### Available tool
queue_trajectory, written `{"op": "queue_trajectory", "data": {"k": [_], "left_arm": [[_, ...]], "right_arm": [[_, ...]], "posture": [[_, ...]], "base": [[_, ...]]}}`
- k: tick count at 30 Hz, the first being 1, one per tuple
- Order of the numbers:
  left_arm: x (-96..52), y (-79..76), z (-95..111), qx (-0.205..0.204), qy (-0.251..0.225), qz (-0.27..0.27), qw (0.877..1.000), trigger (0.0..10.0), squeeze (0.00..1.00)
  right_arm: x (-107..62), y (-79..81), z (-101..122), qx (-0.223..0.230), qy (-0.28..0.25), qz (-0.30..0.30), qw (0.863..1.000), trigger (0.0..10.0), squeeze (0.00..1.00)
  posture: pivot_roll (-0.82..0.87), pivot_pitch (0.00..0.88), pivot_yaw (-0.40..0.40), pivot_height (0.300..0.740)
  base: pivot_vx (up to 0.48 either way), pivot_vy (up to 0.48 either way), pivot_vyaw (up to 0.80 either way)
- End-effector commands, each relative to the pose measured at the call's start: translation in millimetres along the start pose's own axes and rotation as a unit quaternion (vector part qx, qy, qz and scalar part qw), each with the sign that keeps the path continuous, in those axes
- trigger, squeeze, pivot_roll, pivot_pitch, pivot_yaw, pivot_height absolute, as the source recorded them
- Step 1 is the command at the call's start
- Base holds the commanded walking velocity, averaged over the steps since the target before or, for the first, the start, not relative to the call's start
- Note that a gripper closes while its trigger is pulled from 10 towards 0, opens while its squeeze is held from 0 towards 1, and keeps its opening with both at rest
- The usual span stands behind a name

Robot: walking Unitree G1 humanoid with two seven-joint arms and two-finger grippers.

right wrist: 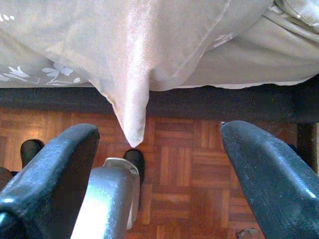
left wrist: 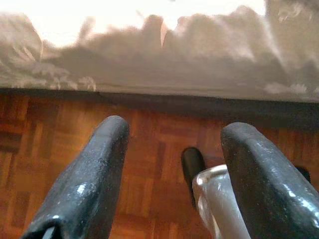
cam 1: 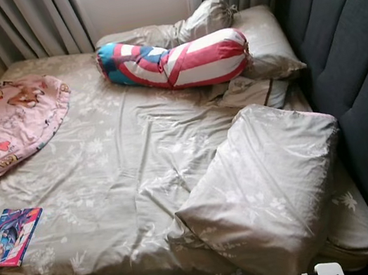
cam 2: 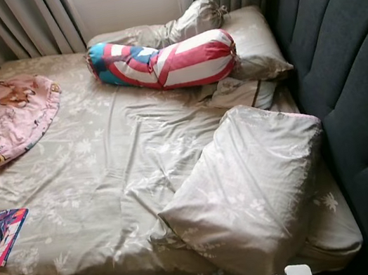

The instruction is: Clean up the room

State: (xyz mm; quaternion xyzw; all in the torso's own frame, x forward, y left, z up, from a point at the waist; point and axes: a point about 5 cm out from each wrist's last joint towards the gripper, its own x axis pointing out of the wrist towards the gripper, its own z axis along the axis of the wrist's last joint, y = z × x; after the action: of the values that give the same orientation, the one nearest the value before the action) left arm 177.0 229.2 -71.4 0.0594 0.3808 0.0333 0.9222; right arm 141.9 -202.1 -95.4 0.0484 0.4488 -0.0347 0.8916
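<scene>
A bed with a rumpled beige floral sheet (cam 1: 117, 163) lies before me. A large beige pillow (cam 1: 264, 187) lies askew at the front right, and its corner (right wrist: 132, 99) hangs over the bed's edge. At the back lies a red, white and blue bolster (cam 1: 177, 60). A pink cartoon blanket (cam 1: 4, 126) is bunched at the left, and a colourful book (cam 1: 9, 237) lies near the front left corner. My left gripper (left wrist: 175, 127) is open, high over the parquet by the bed's edge. My right gripper (right wrist: 158, 129) is open above the hanging pillow corner.
A dark grey padded headboard (cam 1: 366, 77) runs along the right side. More beige pillows (cam 1: 263, 41) and a small one (cam 1: 254, 91) are stacked at the back right. Grey curtains (cam 1: 28, 22) hang behind the bed. Wooden parquet floor (right wrist: 184, 164) lies under my arms.
</scene>
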Motion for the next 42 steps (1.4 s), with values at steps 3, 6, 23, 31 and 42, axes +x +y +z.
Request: {"op": "queue_trajectory", "data": {"k": [3,6,23,31,42], "left_arm": [[-0.4,-1.5,-6,-0.001,0.023,0.002,1.0,10.0,0.0],[1.8,-5.1,-2,-0.006,0.018,0.0,1.0,10.0,0.0],[-0.3,-8.8,-11,0.002,0.036,-0.007,0.999,10.0,0.0],[-0.7,-6.1,-12,0.003,0.04,-0.004,0.999,10.0,0.0],[-1.4,-5.8,-14,0.003,0.047,-0.004,0.999,10.0,0.0]], "right_arm": [[-0.7,0.6,-3,0.007,0.004,-0.003,1.0,10.0,0.0],[-0.8,0.5,-3,0.007,0.004,-0.003,1.0,10.0,0.0],[-0.6,0.3,-3,0.005,0.003,-0.003,1.0,10.0,0.0],[-0.7,0.0,-3,0.005,0.002,-0.004,1.0,10.0,0.0],[-0.7,-0.2,-2,0.006,-0.001,-0.005,1.0,10.0,0.0]], "posture": [[-0.04,0.064,-0.029,0.74],[-0.04,0.065,-0.03,0.74],[-0.04,0.07,-0.033,0.74],[-0.04,0.069,-0.034,0.74],[-0.04,0.068,-0.035,0.74]], "base": [[0.0,0.0,0.0],[0.0,0.0,0.0],[0.0,0.0,0.0],[0.0,0.0,0.0],[0.182,0.0,0.0]]}}
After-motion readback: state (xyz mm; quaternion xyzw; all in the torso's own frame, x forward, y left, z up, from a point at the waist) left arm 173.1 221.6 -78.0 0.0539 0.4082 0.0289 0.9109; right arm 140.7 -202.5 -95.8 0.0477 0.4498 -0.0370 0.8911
